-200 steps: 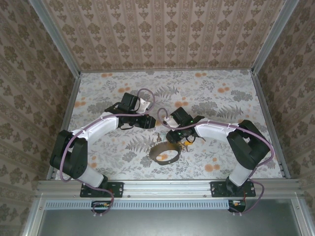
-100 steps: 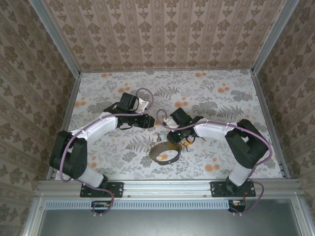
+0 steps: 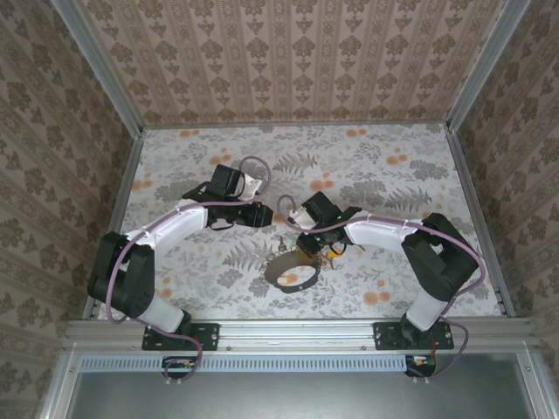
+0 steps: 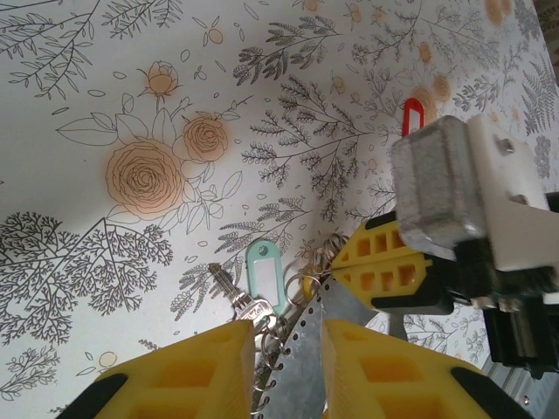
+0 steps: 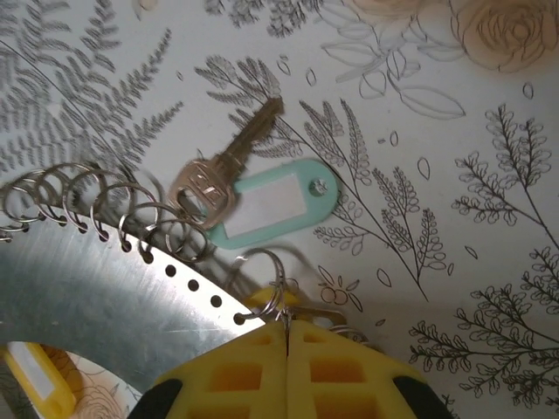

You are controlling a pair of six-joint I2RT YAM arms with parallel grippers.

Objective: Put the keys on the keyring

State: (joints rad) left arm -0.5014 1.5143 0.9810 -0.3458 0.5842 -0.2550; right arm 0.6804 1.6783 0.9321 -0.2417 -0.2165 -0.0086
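Observation:
The keyring [image 3: 293, 278] is a wide metal band [image 5: 105, 297] with punched holes along its edge. It stands as a loop between the arms. Small split rings [image 5: 113, 205] hang from its holes. A metal key [image 5: 223, 170] with a pale teal-green tag [image 5: 275, 205] lies flat beside it. My right gripper [image 5: 286, 332] is shut, pinching a small split ring at its tips, over a yellow-headed key [image 5: 262, 301]. My left gripper [image 4: 288, 327] holds nothing between its parted yellow fingers. A red tag [image 4: 411, 113] lies farther off.
Another yellow tag [image 5: 26, 367] lies inside the loop. The floral tabletop [image 3: 393, 157] is walled at the back and sides. The right gripper's yellow fingers [image 4: 384, 266] sit close in front of the left one, by the teal-green tag [image 4: 262, 271].
My right gripper's jaws have closed on the small split ring and its wrist has crept slightly left. The left arm and the band have hardly moved.

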